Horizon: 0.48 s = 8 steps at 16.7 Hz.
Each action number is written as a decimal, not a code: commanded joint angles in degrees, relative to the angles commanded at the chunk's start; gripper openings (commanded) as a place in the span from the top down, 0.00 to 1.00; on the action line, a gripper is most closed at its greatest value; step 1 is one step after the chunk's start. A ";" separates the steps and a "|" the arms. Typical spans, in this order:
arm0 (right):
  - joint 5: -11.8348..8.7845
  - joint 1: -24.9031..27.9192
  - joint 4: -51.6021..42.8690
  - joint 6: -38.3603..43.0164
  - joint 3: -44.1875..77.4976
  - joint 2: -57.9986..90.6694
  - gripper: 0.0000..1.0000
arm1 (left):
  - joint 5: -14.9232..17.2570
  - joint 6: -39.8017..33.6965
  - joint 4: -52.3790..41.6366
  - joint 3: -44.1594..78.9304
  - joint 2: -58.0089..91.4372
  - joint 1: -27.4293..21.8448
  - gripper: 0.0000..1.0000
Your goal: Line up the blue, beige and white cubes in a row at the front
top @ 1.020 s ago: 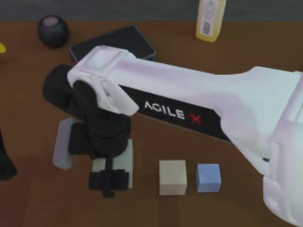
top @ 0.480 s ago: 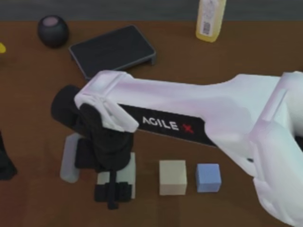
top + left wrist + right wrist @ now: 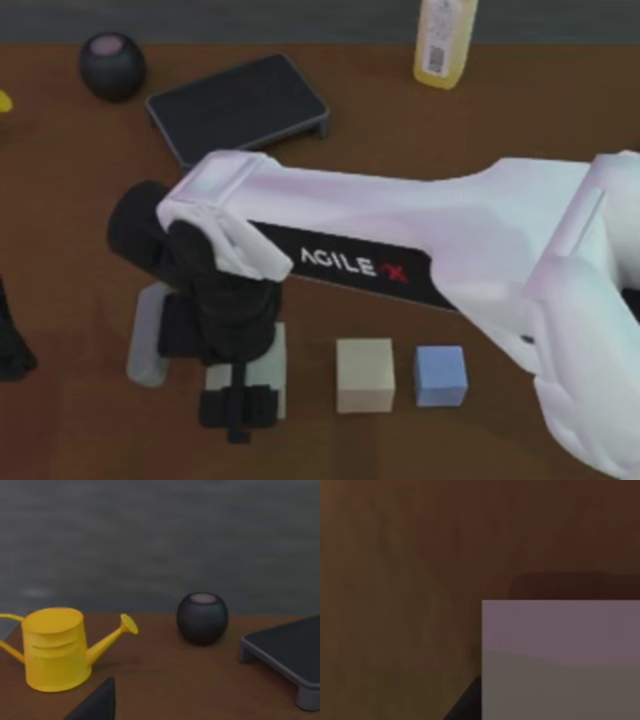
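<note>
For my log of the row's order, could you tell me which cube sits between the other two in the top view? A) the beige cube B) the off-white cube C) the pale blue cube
A: the beige cube lies between the off-white cube, under the right pincer, and the pale blue cube.

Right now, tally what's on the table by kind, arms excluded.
Cubes: 3, white cube under the right gripper, beige cube, blue cube
Dark round speaker: 1
Dark flat tray: 1
Yellow bottle: 1
Yellow watering can: 1
Total: 7
</note>
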 joint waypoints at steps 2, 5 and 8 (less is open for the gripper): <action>0.00 0.00 0.00 0.00 0.00 0.00 0.17 | 0.00 0.00 0.00 0.00 0.00 0.00 0.00; 0.00 0.00 0.00 0.00 0.00 0.00 0.00 | 0.00 0.00 0.00 0.00 0.00 0.00 0.00; 0.00 0.00 0.00 0.00 0.00 0.00 0.00 | 0.00 0.00 0.00 0.00 0.00 0.00 0.00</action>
